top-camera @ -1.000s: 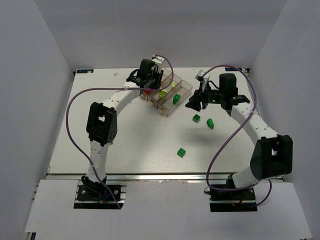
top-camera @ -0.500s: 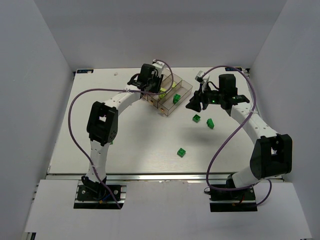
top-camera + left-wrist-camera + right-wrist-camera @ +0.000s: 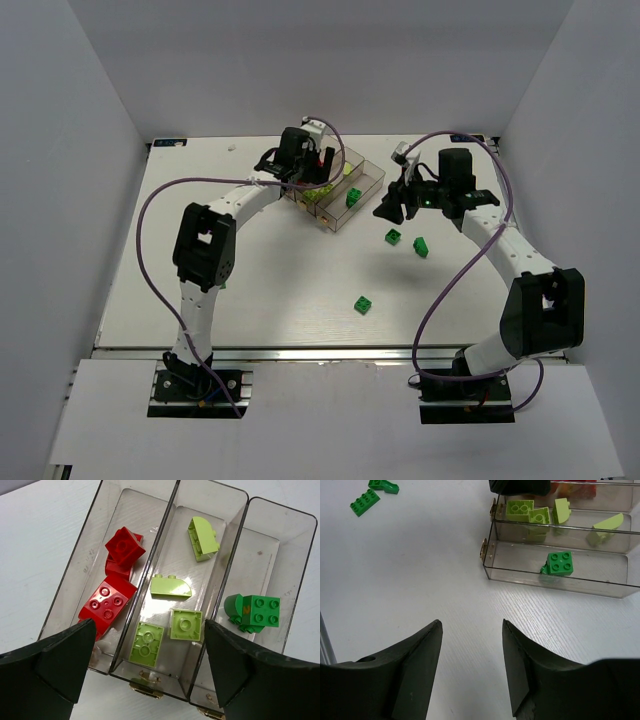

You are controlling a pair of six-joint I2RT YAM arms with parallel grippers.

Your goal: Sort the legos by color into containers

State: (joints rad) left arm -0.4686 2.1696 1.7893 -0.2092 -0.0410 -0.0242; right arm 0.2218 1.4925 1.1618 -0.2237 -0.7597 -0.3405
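The left end effector (image 3: 149,626) hangs over the joined clear smoky plastic rectangular containers (image 3: 267,555). Its two dark fingers (image 3: 50,670) are spread wide and released, gripping nothing. The containers stand near the far edge of the white table (image 3: 290,280), about midway along it and at a slant to that edge.

In the left wrist view three long compartments lie side by side. The left compartment holds the red studded plastic bricks (image 3: 107,605): one lies flat with its studs up at the end nearest the fingers, and another sits tilted on top of a third further along. The middle compartment holds four pale yellow-green plastic bricks (image 3: 185,625). Two square ones lie side by side near the fingers, one with a rounded slope lies past them, and another rounded one lies at the far end. The right compartment holds a dark green studded plastic brick (image 3: 252,611) with a rounded green part at its left side.

On the bare table to the right of the containers lies a small loose dark green brick (image 3: 394,236), with a second loose green brick (image 3: 421,246) just beside it. A third loose green brick (image 3: 363,304) lies well apart from them, closer to the table's near edge.

The right end effector (image 3: 471,625) hovers over bare table near the containers' right side. Its fingers are parted and released, with only the table surface showing between them.
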